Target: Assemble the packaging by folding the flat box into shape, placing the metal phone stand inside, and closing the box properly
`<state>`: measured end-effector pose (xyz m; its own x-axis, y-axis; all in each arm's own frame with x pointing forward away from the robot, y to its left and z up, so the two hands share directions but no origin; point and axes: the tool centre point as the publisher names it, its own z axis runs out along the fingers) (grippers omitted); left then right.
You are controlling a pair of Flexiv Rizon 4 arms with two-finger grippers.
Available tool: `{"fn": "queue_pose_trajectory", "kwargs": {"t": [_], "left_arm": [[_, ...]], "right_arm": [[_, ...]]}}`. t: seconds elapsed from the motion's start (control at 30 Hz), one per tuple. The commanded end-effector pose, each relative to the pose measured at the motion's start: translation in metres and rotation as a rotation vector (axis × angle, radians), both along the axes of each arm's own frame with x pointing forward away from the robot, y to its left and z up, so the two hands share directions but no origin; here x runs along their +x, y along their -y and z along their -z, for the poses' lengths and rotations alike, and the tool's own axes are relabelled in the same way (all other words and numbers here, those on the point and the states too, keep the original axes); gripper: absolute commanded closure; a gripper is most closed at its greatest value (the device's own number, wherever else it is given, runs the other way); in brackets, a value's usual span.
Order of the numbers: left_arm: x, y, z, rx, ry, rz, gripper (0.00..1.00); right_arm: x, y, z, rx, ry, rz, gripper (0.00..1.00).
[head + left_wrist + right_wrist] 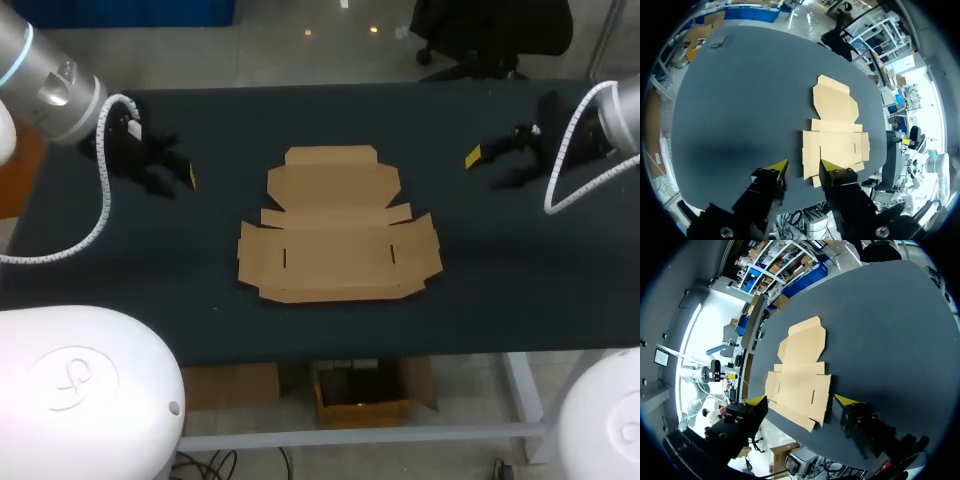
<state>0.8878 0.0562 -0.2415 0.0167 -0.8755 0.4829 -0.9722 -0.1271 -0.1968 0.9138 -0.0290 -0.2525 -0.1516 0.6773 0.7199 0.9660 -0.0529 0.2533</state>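
Flat box [338, 228] lies unfolded on the dark table [500, 290], about mid-table. Brown cardboard, not folded into shape yet. Narrower lid panel [332, 180] points to the far side. The wider panel [338, 258] is on the near side, with side flaps spread out left and right. Two short slits [285, 257] in the wider panel, one toward each end.

My left arm [50, 85] comes in from the far left corner with a white coiled cable [100, 200] hanging off it. Left jaws are over the left part of the table, left of the box and well apart from it. Left jaws are open: in the left wrist view the yellow tips [776, 166] stand apart with dark table and the box's left edge showing between them, gripping nothing. The box [835, 130] shows ahead of them, lying flat, a bit toward the right-hand finger.

My right arm [620, 115] comes in from the far right, same kind of cable on it. Right jaws are over the right part of the table, right of the box and well apart, about level with the lid panel. Right jaws are open too: in the right wrist view the yellow tips [756, 400] are wide apart and hold nothing. The box [800, 375] lies ahead of them, and its closest edge shows in the gap between the fingers without touching them.
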Motion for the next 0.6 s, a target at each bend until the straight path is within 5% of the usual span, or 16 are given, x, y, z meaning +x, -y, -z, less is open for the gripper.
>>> {"fn": "queue_pose_trajectory", "kwargs": {"t": [0.03,0.6], "left_arm": [[-0.007,-0.003,-0.005,0.008,0.009,-0.008,1.00],[0.010,0.018,-0.004,0.082,-0.017,0.054,1.00]], "right_arm": [[0.013,0.001,-0.005,0.011,-0.082,-0.049,1.00],[0.022,-0.005,0.006,-0.106,-0.208,0.027,1.00]]}}
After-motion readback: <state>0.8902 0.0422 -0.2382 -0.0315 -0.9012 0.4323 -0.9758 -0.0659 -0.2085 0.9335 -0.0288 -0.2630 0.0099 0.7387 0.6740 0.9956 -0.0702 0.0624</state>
